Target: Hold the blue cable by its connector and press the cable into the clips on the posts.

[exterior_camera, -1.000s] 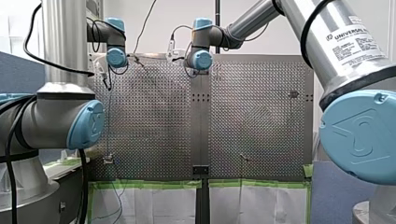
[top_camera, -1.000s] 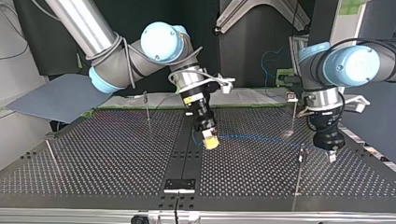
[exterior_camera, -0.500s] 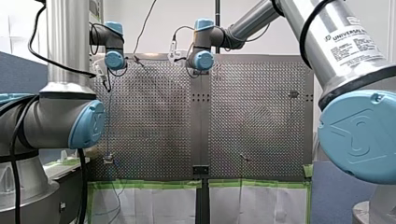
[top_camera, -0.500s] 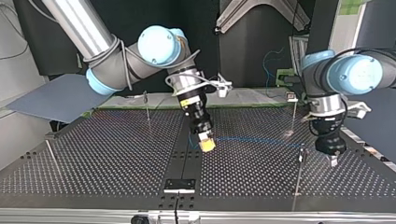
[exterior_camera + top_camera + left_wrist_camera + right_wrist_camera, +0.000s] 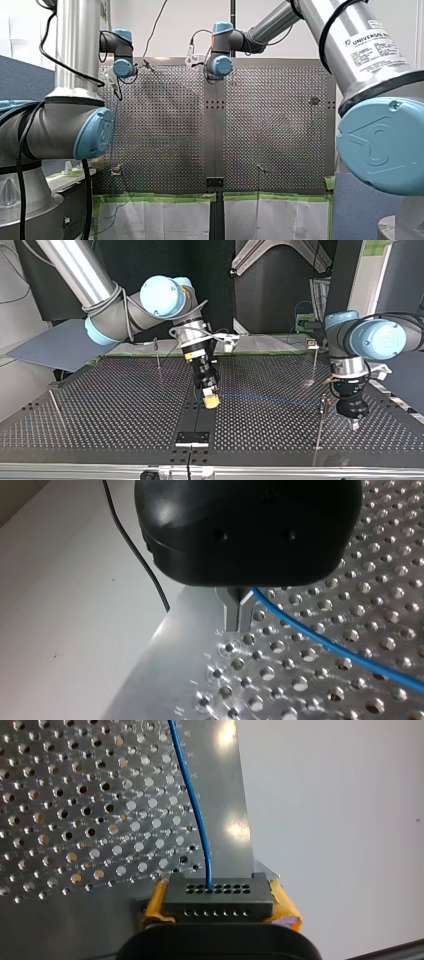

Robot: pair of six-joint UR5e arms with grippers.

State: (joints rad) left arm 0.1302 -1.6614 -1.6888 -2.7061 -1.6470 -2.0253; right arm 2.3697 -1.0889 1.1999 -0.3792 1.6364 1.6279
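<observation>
In the right wrist view my right gripper [image 5: 218, 894] is shut on the black connector [image 5: 218, 902], gripped between yellow pads [image 5: 155, 907]. The blue cable [image 5: 196, 815] leaves the connector and runs over the perforated plate. In the top view that gripper [image 5: 211, 400] hangs tilted over the table's middle strip. From it the cable [image 5: 270, 400] runs to my left gripper [image 5: 354, 423] at the view's right, just past a thin post [image 5: 320, 422]. The left wrist view shows my left gripper [image 5: 238, 622] with metal fingers shut on the blue cable [image 5: 330, 642], just above the plate.
More thin posts stand on the perforated table [image 5: 125, 410]: one behind the right arm [image 5: 157, 354], one at the far right [image 5: 315, 362], one leaning at the left edge [image 5: 55, 407]. Green tape and white sheets [image 5: 160, 215] line the front view's near edge.
My right gripper has carried the connector toward the top view's left and nearer that camera. My left gripper has shifted slightly nearer that camera, still shut on the cable.
</observation>
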